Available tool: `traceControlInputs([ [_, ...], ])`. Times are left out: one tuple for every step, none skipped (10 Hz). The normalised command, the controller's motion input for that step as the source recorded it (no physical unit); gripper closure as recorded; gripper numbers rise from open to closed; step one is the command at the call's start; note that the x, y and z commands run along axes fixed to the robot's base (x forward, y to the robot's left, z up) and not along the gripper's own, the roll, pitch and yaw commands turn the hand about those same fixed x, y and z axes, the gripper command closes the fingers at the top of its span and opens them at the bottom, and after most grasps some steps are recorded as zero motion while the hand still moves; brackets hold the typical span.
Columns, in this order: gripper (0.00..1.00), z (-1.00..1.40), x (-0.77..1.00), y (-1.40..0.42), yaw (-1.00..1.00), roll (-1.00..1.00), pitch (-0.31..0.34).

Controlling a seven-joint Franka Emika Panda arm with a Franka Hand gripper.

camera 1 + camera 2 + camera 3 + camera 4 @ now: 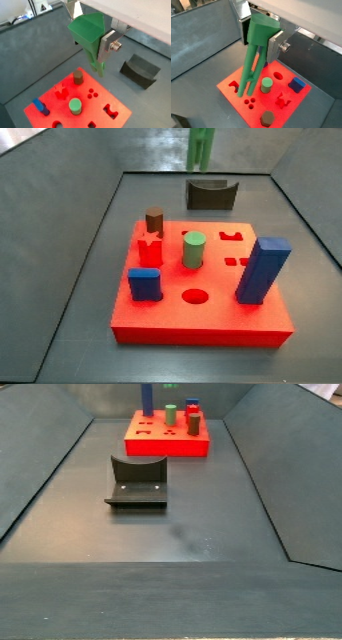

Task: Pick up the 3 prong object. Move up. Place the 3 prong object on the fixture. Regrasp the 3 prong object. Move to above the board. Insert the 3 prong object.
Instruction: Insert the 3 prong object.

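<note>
3 prong object [256, 55], one green piece, hangs clamped in the pincer [263, 37] above the board [238, 84], its prongs visible in both wrist views. One fixture [138, 481] stands empty apart from the board. A side view shows two blue pegs [263, 270].

hand [100, 47]: flat silver finger plates | silver screw | pale housing
</note>
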Motion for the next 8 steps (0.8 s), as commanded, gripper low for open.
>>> traceControlInputs([
  [1.0, -0.57, -0.24, -0.24, 0.03, 0.02, -0.027],
  [1.0, -0.19, -0.09, -0.04, 0.0, -0.04, -0.043],
  [1.0, 0.0, 0.0, -0.04, 0.0, 0.0, 0.0],
  [1.0, -0.29, -0.31, -0.43, -0.1, 0.04, -0.074],
  [1.0, -0.44, -0.22, -0.46, -0.03, 0.0, -0.051],
  [1.0, -0.32, -0.2, -0.23, 0.0, -0.03, -0.03],
  [1.0, -0.03, 0.0, -0.09, 0.0, 0.0, 0.0],
  [1.0, 0.0, 0.17, 0.02, 0.0, 0.0, 0.0],
])
